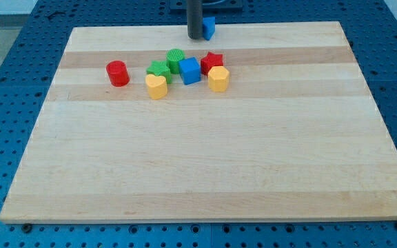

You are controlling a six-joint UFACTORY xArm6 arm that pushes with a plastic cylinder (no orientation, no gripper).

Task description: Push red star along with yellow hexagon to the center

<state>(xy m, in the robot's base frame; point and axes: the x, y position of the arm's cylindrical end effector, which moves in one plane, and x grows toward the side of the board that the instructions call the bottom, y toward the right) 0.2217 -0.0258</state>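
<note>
A: Status on the push?

B: Not started, by the look of it. Left to right on the wooden board (205, 172): red cylinder (118, 73) alone at about 10 o'clock from board centre. Then the cluster near 12 o'clock: yellow heart (156, 87), green star-ish block (159, 69), a second green block (176, 58) (shape unclear), blue cube (190, 71).

A: And the targets?

B: red star (212, 62) is on the cluster's right side, touching or just beside the blue cube. yellow hexagon (218, 79) sits at the star's 5 o'clock, touching it or nearly. Both are well up toward the view's top, so the whole move to centre is left.

A: How do they look?

B: Star is a low red piece; points are partly hidden by the cube and hexagon. Hexagon is pale yellow, flat-topped, upright. Neither is tipped.

A: Tip?

B: my tip (195, 38) is at the board's top edge, 12 o'clock from the cluster, apart from every cluster block. A small blue block (209, 27) sits just at its 2 o'clock, partly hidden by the rod.

A: Claw state?

B: No claw on this rig, just the rod, so nothing to open or close.

A: Risk?

B: My read: the cube is tight against the star, so it may drag along.
</note>
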